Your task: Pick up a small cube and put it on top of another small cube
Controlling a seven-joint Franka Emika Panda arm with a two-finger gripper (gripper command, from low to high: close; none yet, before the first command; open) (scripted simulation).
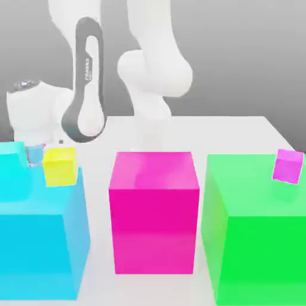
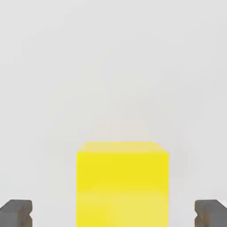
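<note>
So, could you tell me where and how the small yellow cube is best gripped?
Grip the small yellow cube across its two flat, parallel side faces, coming straight on as the open gripper already faces it; the fingertips stand wider than the cube, one on each side.

The arm [image 1: 149, 72] is showing smooth, glossy white rounded links with bulbous joints. One link [image 1: 86, 83] is wearing a dark grey oval band framing a white panel, with small dark lettering running along it. The hand view is showing two dark grey, blocky, notched fingertips [image 2: 17, 213].
</note>
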